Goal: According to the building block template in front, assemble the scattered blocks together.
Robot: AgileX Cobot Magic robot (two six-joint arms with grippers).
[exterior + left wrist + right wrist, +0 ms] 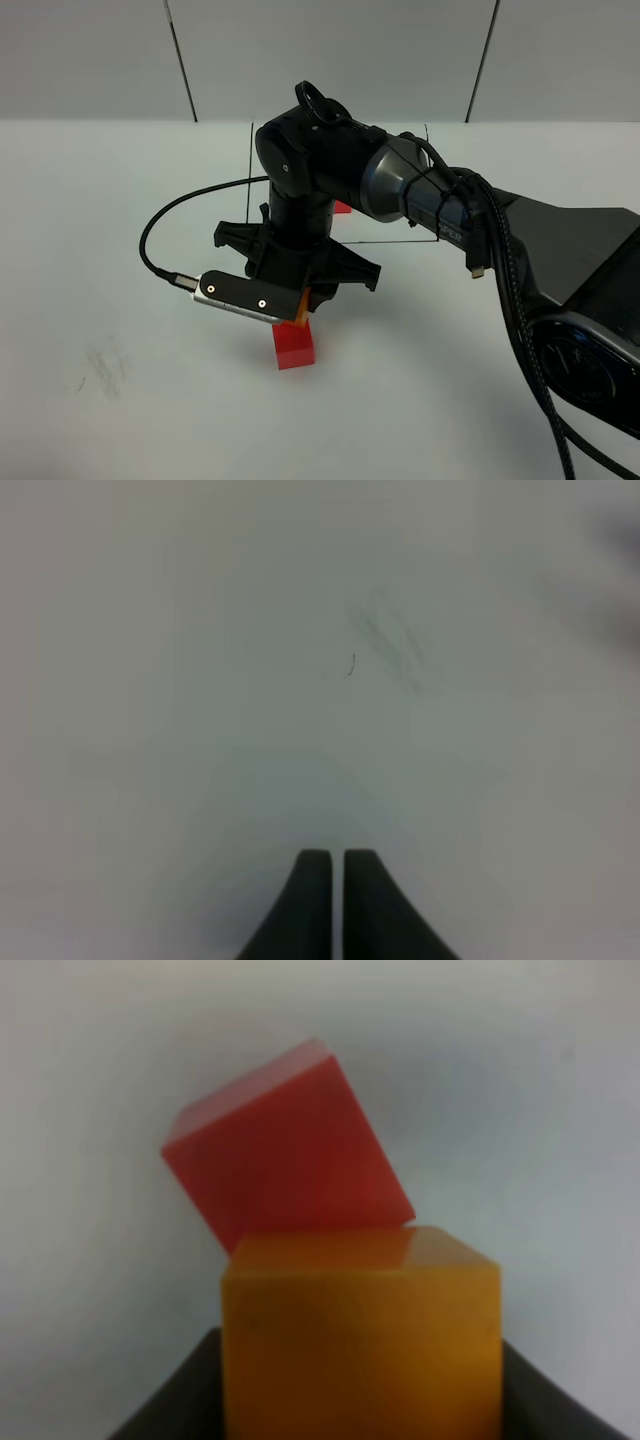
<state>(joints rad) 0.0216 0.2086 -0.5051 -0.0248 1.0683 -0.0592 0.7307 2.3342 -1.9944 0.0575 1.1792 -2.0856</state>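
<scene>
My right gripper (304, 303) reaches across the middle and is shut on the orange cube (360, 1340), of which only a sliver (303, 305) shows in the high view. The cube hangs just above and beside the loose red cube (294, 345), which lies on the table and also shows in the right wrist view (285, 1160). The template's black-drawn rectangle (250, 150) lies behind the arm; only a bit of its red cube (342, 208) shows. The light blue cube is hidden. My left gripper (335, 865) is shut and empty over bare table; it is out of the high view.
The white table (120, 250) has faint grey smudges (105, 362) at the left front, also seen in the left wrist view (395, 640). The right arm's black body and cables (500, 260) span the right half of the table.
</scene>
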